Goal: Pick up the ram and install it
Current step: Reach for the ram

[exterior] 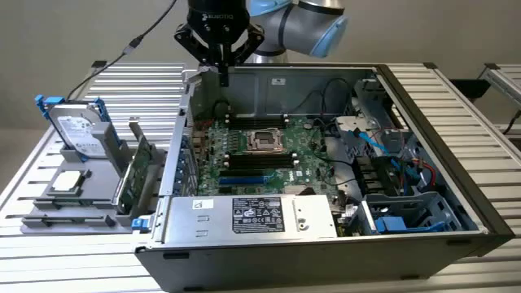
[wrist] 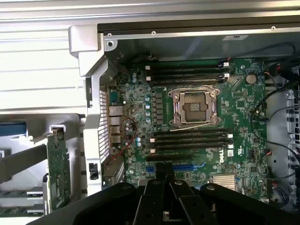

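Gripper (exterior: 223, 78) above motherboard, fingers pinched together, nothing between them. Memory slots (wrist: 190, 139) beneath the fingers look bare. Ram pickup and seating both outstanding.

Slatted metal table (exterior: 460, 113), computer case (exterior: 326, 264), grey tray (exterior: 36, 206)

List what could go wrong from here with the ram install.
1. The shut tool hangs over the motherboard. A descent from here could hit the board.
2. The memory slots sit on either side of the open CPU socket, so a slightly misaimed approach might strike the socket.
3. A thin red wire loops over the motherboard near the slot ends and could snag.
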Robot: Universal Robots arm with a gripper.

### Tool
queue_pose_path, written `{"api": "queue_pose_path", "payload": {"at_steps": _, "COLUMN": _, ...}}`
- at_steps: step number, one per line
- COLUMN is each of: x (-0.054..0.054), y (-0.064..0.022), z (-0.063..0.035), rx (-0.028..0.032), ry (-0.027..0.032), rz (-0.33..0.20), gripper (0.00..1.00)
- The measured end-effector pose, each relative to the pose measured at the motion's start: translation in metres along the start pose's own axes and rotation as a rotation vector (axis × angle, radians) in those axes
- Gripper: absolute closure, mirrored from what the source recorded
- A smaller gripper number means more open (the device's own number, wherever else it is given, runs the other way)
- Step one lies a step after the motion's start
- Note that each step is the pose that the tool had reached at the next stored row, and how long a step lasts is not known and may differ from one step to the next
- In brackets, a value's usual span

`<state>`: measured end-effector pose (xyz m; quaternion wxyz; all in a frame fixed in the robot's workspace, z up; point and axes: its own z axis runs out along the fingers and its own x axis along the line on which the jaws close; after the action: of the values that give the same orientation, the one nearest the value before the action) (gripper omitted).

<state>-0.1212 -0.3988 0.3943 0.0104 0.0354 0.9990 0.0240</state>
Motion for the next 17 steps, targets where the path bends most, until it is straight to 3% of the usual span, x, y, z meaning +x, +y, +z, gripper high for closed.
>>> {"api": "queue_pose_path", "payload": {"at_steps": 9, "x": 0.000, "y": 0.0000, "z": 0.0000, "rx": 0.0000, "ry": 0.0000, "rz": 0.000, "gripper": 0.89}}
{"api": "queue_pose_path", "payload": {"at_steps": 17, "x": 0.034, "y": -0.0025, "z": -0.0007, "rx": 0.0001, "ry": -0.0002, "rz": 0.000, "gripper": 0.89}}
